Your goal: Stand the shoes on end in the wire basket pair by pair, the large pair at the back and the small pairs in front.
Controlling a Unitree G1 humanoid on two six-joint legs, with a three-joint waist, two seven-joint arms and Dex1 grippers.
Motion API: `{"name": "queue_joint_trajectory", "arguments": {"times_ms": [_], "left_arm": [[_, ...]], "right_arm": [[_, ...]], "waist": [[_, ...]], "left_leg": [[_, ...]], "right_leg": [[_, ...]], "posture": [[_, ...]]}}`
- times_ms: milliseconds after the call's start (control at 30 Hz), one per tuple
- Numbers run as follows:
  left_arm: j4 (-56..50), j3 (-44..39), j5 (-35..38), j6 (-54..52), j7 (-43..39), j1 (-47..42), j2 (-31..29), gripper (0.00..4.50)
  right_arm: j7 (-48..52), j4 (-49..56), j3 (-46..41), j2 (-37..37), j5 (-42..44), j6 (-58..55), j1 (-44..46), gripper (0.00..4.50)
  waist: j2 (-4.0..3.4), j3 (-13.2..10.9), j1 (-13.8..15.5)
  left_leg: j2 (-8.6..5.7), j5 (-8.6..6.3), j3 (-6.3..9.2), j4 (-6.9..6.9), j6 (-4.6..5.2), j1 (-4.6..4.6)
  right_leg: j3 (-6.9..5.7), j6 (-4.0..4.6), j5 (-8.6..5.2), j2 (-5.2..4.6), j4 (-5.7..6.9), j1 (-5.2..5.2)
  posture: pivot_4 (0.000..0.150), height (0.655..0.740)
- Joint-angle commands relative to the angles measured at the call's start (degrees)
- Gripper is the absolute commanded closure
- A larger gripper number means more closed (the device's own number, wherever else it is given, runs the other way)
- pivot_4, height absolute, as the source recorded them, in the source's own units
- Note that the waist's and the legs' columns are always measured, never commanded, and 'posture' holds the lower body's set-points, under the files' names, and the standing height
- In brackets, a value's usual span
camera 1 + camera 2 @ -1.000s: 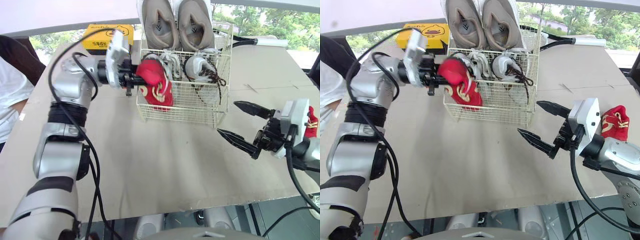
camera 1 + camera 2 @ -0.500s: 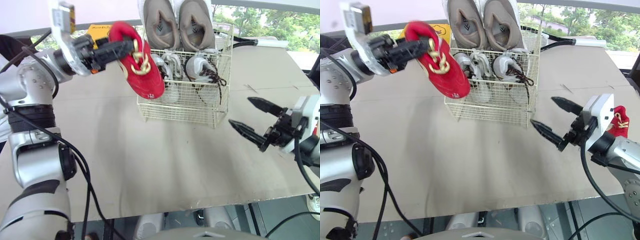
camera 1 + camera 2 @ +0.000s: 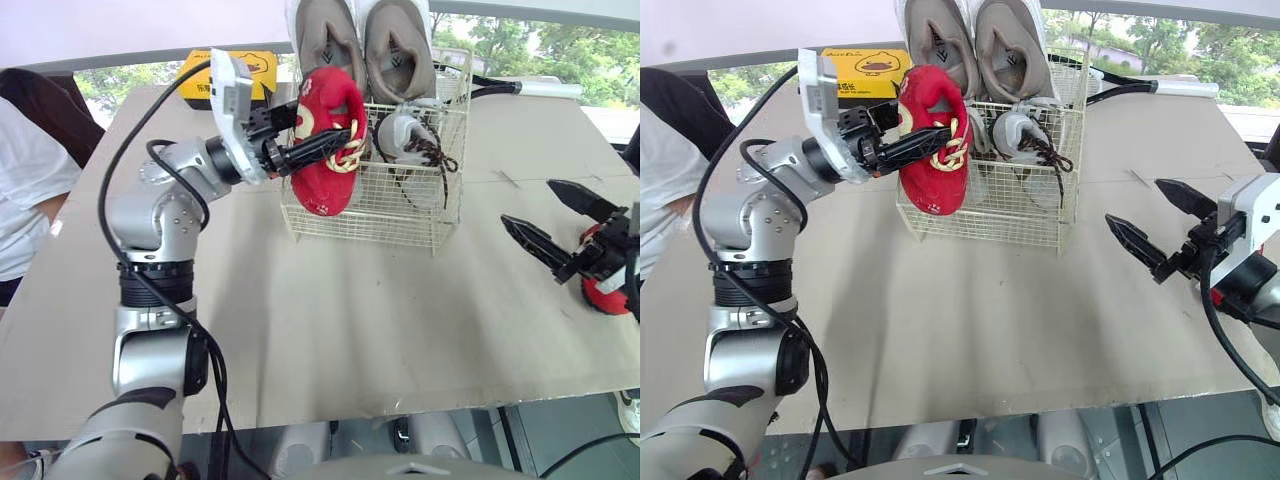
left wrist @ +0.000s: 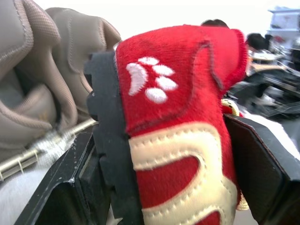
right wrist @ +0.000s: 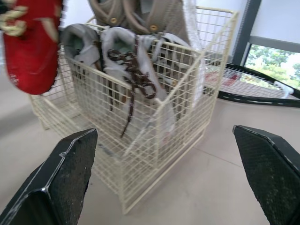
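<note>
My left gripper (image 3: pixel 300 152) is part open around a small red shoe (image 3: pixel 327 140) with cream trim, held toe-down in the air over the front left corner of the wire basket (image 3: pixel 372 218). In the left wrist view the black fingers (image 4: pixel 70 187) touch the red shoe (image 4: pixel 173 140) on both sides. A large beige pair (image 3: pixel 365 45) stands on end at the back of the basket, and a small grey pair (image 3: pixel 405 135) with dark laces stands in front of it. My right gripper (image 3: pixel 528 203) is open over the table, right of the basket. A second red shoe (image 3: pixel 605 292) lies behind it near the table's right edge.
A yellow box (image 3: pixel 250 70) sits behind the basket at the back left. A racket (image 5: pixel 253 89) lies on the table at the back right. A person in a white top (image 3: pixel 30 180) stands at the table's left edge. Bare tabletop (image 3: pixel 340 320) stretches in front of the basket.
My left arm has swung the red shoe from high and left of the basket to over its front left corner. My right gripper has drawn back to the right, still open.
</note>
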State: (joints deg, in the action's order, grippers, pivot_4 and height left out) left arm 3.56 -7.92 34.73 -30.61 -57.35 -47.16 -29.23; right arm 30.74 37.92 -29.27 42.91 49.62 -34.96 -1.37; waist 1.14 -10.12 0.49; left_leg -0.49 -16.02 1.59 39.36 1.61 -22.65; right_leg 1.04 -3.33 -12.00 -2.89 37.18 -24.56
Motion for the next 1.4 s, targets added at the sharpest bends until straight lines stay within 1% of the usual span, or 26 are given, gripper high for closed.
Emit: {"name": "queue_joint_trajectory", "arguments": {"times_ms": [33,133,300,333,367,400,433,500,533,633,733,800,900,933,967,1000,1167,1233,1300,1400], "left_arm": [[3.26,-0.46,-1.58,5.04,-0.5,-2.63,0.42,0.77],[6.75,-0.06,-2.48,7.44,-2.67,-4.71,0.04,0.77],[11.36,1.82,-5.75,13.25,-7.32,-5.41,-0.81,0.77],[12.36,1.89,-5.86,13.74,-8.05,-5.56,-0.9,1.27],[13.08,1.91,-5.84,13.88,-8.72,-5.6,-0.98,1.63],[13.52,2.11,-6.04,14.03,-9.54,-5.22,-1.21,2.06],[13.64,2.39,-6.23,14.31,-10.45,-4.66,-1.47,2.58],[12.76,2.97,-6.74,15.95,-12.95,-2.54,-2.23,3.41],[12.17,2.73,-6.3,15.48,-13.26,-1.5,-2.44,3.56],[11.13,2.04,-5.78,14.41,-12.7,0.96,-3.33,3.57],[9.06,1.47,-4.1,10.97,-13.03,3.08,-5.04,3.57],[6.7,2.26,-3.39,8.78,-15.07,5.43,-7.27,2.54],[5.55,1.55,-3.66,7.69,-11.97,6.35,-7.73,1.25],[5.4,1.43,-3.89,7.45,-11.55,6.45,-8.0,0.73],[5.02,1.37,-3.96,6.82,-11.39,6.77,-8.53,0.31],[4.49,1.25,-3.86,6.21,-11.28,7.17,-9.01,0.1],[2.16,-2.25,-0.38,1.9,-8.47,7.86,-10.03,0.1],[1.0,-5.62,3.71,-1.92,-5.2,6.68,-9.05,0.1],[-1.59,-8.74,9.78,-7.08,-1.7,5.33,-7.55,0.1],[-7.66,-10.78,18.19,-13.68,4.27,3.87,-4.49,0.1]], "right_arm": [[-0.46,3.92,-2.18,1.03,1.05,-0.13,-1.66,0.0],[-1.81,5.31,-2.38,0.77,1.51,-0.28,-2.26,0.0],[-2.51,5.92,-2.61,0.78,1.63,-0.08,-2.87,0.0],[-2.6,6.11,-2.59,0.78,1.55,-0.01,-3.1,0.0],[-2.67,6.24,-2.61,0.78,1.53,0.06,-3.3,0.0],[-2.77,6.33,-2.74,0.76,1.59,0.1,-3.53,0.0],[-2.84,6.41,-2.9,0.74,1.66,0.16,-3.74,0.0],[-3.06,6.76,-3.05,0.61,1.79,0.25,-4.18,0.0],[-3.21,6.92,-3.08,0.51,1.87,0.28,-4.37,0.0],[-3.39,7.18,-3.0,0.33,1.96,0.47,-4.86,0.0],[-3.33,6.99,-2.56,0.31,1.87,0.66,-4.91,0.0],[-3.14,6.64,-1.95,0.33,1.57,0.84,-4.64,0.0],[-2.67,6.06,-1.29,0.4,1.38,1.03,-4.23,0.0],[-2.52,5.9,-1.15,0.43,1.34,1.05,-4.13,0.0],[-2.27,5.65,-1.06,0.49,1.19,1.1,-4.11,0.0],[-1.96,5.39,-1.11,0.58,0.99,1.19,-4.18,0.0],[-0.05,3.35,-2.58,1.99,-1.33,1.08,-5.89,0.0],[-0.38,1.18,-3.95,3.39,-2.38,-0.69,-6.67,0.0],[-3.25,-2.8,-4.77,5.15,-4.01,-4.01,-6.21,0.0],[-5.81,-9.46,-5.15,7.46,-9.23,-5.73,-5.41,0.0]], "waist": [[0.0,0.0,-0.03],[0.01,0.0,0.1],[0.0,0.0,0.12],[0.0,0.0,0.13],[0.0,0.0,0.13],[0.0,0.0,0.11],[0.0,0.0,0.09],[0.0,0.0,0.01],[0.0,0.0,-0.08],[0.01,0.0,-0.64],[0.0,0.0,-1.49],[-0.01,0.01,-2.13],[-0.04,0.02,-2.33],[-0.03,0.02,-2.2],[-0.03,0.02,-1.9],[-0.03,0.02,-1.77],[-0.03,0.02,-1.12],[0.0,0.02,-0.9],[0.01,0.03,-0.87],[0.04,0.04,-0.61]], "left_leg": [[-0.01,0.0,0.01,0.0,0.0,0.0],[-0.04,0.0,0.02,0.04,0.0,-0.03],[-0.09,-0.01,0.0,0.04,0.01,-0.04],[-0.09,-0.01,0.01,0.04,0.01,-0.04],[-0.09,-0.01,0.02,0.04,0.01,-0.04],[-0.08,-0.01,0.02,0.04,0.01,-0.04],[-0.08,-0.01,0.03,0.04,0.01,-0.04],[-0.08,-0.01,0.03,0.04,0.02,-0.04],[-0.08,-0.01,0.02,0.04,0.02,-0.04],[-0.01,-0.01,0.02,0.04,0.02,-0.04],[0.04,-0.02,0.02,0.0,0.03,-0.05],[0.11,-0.06,-0.04,-0.05,0.09,-0.01],[0.17,-0.09,-0.01,-0.1,0.14,0.04],[0.17,-0.09,0.02,-0.09,0.14,0.02],[0.18,-0.08,0.03,-0.07,0.14,0.01],[0.17,-0.08,0.03,-0.02,0.14,0.0],[0.15,-0.08,-0.02,0.02,0.14,0.01],[0.15,-0.08,0.0,0.04,0.14,-0.01],[0.15,-0.08,0.04,0.07,0.14,-0.05],[0.11,-0.08,0.04,0.12,0.14,-0.11]], "right_leg": [[-0.02,0.0,0.0,0.01,0.0,0.0],[-0.04,0.0,0.0,0.0,0.0,0.0],[-0.02,0.0,0.0,-0.01,-0.02,0.0],[-0.02,-0.01,0.0,-0.01,-0.02,0.0],[-0.04,0.0,0.0,0.0,-0.02,0.0],[-0.04,0.0,0.0,0.0,-0.02,0.0],[-0.05,0.0,0.0,0.0,-0.02,0.0],[-0.04,-0.01,0.0,0.0,-0.02,0.0],[-0.04,-0.01,0.0,0.0,-0.02,0.0],[-0.02,-0.01,0.0,0.0,-0.06,0.0],[-0.02,-0.01,-0.01,0.01,-0.1,-0.01],[0.04,-0.02,-0.01,0.05,-0.11,-0.02],[0.05,-0.02,-0.01,0.08,-0.11,-0.02],[0.02,-0.02,-0.01,0.09,-0.12,-0.02],[0.01,-0.02,-0.01,0.08,-0.1,-0.01],[0.01,-0.02,-0.01,0.08,-0.09,-0.01],[0.07,-0.02,-0.01,0.06,-0.06,0.0],[0.05,-0.02,-0.01,0.05,-0.06,0.0],[0.01,-0.02,-0.01,0.02,-0.06,0.0],[0.0,-0.02,0.0,-0.08,-0.07,0.01]], "posture": [[0.15,0.74],[0.15,0.74],[0.15,0.74],[0.15,0.74],[0.15,0.74],[0.15,0.74],[0.15,0.74],[0.15,0.74],[0.15,0.74],[0.15,0.74],[0.15,0.74],[0.15,0.74],[0.15,0.74],[0.15,0.74],[0.15,0.74],[0.15,0.74],[0.15,0.74],[0.15,0.74],[0.15,0.74],[0.15,0.74]]}}
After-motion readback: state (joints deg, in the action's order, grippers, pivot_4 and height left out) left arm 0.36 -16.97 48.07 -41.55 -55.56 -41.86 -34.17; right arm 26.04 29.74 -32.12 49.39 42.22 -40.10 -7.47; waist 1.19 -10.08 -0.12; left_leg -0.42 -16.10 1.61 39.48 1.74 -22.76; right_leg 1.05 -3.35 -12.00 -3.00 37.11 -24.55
